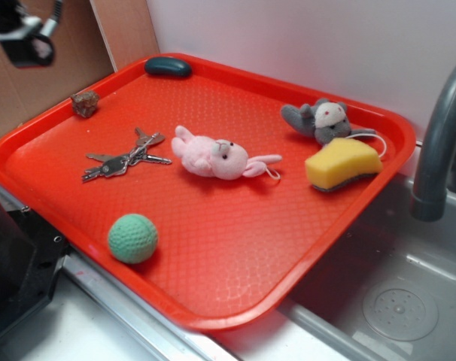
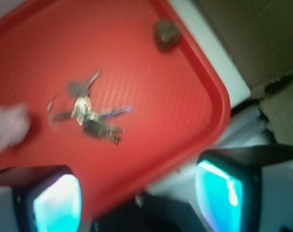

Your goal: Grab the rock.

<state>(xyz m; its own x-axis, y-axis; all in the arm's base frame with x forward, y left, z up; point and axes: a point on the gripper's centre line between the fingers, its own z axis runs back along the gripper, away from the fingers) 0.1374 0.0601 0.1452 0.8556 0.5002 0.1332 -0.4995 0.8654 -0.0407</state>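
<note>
Gripper (image 2: pixel 137 193) hangs with jaws apart, the rock (image 2: pixel 166 34) far ahead of them, hugging the tray (image 2: pixel 204 87) rim; a finger could catch that rim

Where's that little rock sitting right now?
In the exterior view, the rock sits at the far left edge of the red tray, behind the keys and left of the dark teal oval. The wrist view shows it near the tray's rim.
</note>
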